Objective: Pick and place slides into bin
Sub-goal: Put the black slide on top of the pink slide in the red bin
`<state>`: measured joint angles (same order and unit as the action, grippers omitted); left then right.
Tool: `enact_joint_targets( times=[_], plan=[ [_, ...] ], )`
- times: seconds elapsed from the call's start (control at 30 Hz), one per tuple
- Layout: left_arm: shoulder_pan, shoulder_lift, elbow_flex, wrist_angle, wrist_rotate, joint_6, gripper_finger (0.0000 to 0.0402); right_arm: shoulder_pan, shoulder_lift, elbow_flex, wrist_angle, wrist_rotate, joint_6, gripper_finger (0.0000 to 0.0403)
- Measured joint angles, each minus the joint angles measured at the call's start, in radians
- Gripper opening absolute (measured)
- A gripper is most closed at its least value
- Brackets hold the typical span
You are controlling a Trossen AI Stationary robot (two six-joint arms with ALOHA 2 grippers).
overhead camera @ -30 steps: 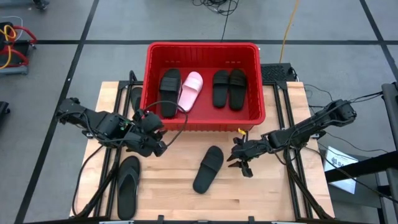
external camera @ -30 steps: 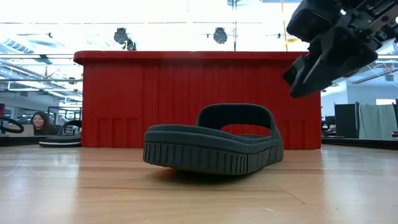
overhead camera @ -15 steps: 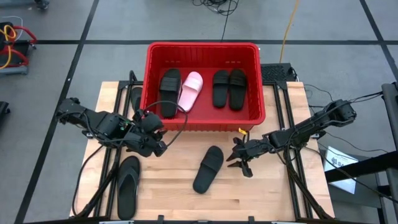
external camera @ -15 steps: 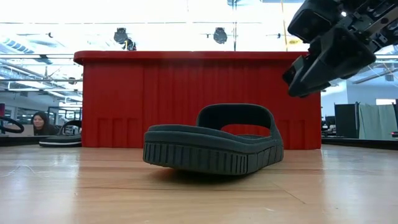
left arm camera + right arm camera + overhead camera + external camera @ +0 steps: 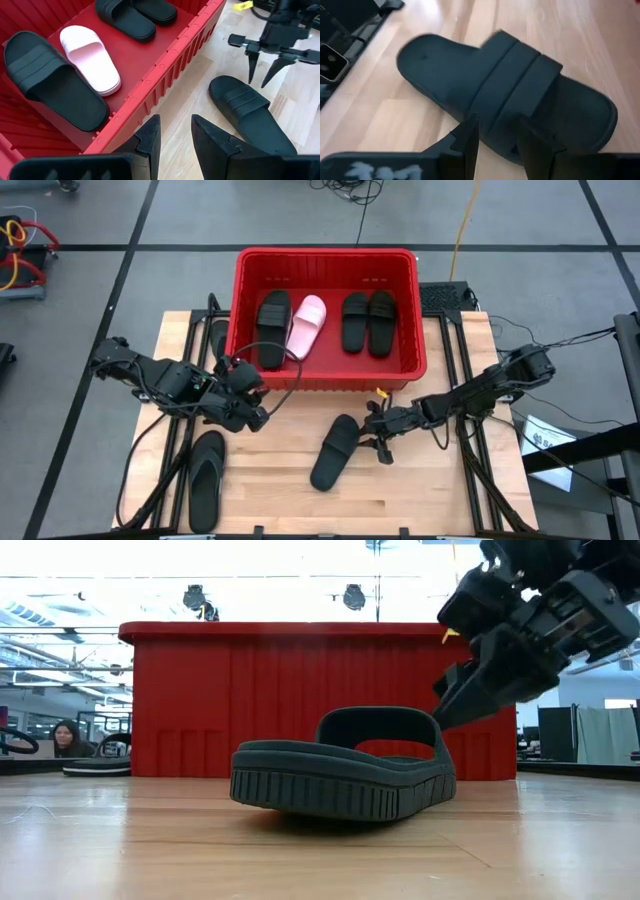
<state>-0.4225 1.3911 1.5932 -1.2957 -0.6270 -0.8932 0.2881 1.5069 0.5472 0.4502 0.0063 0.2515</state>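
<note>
Black wide-strap slide [image 5: 335, 451] lay flat on the wooden bench [image 5: 280, 480], sole down, angled, just in front of the red bin [image 5: 325, 375]. Thick ribbed sole edge and broad arched strap showed in the low view [image 5: 345, 775]. Black thong flip-flop [image 5: 206, 479] lay on the bench near the left front, well apart from the slide.

Red bin sat at the bench's far side, slotted walls, thick rim. Inside: a black slide [image 5: 273, 328] beside a pale pink slide [image 5: 307, 325], then a pair of black slides [image 5: 367, 322] side by side to the right.

Right end effector [image 5: 376, 442] hovered just beside the slide's strap end, fingers [image 5: 272, 70] parted narrowly, pointing left and slantingly down, holding nothing; contact with the slide could not be told. In the right wrist view its fingers [image 5: 470, 135] sat over the strap.

Left end effector [image 5: 255, 412] hung by the bin's front left corner, fingers [image 5: 150, 137] slightly apart, empty. A person [image 5: 66, 738] was visible in the room beyond the bench.
</note>
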Motion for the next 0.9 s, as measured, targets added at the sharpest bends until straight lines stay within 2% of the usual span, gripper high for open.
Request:
enact_joint_targets(
  times=[0.3,0.5,0.9],
  plan=[
    [0.0,0.0,0.0,0.017,0.0,0.024,0.0106,-0.059,0.001,0.0,-0.025,-0.013,0.051,0.0114],
    [0.0,0.0,0.0,0.017,0.0,0.047,0.0106,-0.073,0.002,0.0,-0.04,-0.139,0.07,0.0114],
    [0.0,0.0,0.0,0.017,0.0,0.061,0.0106,-0.079,0.03,-0.001,-0.033,-0.112,0.077,0.0114]
  ],
)
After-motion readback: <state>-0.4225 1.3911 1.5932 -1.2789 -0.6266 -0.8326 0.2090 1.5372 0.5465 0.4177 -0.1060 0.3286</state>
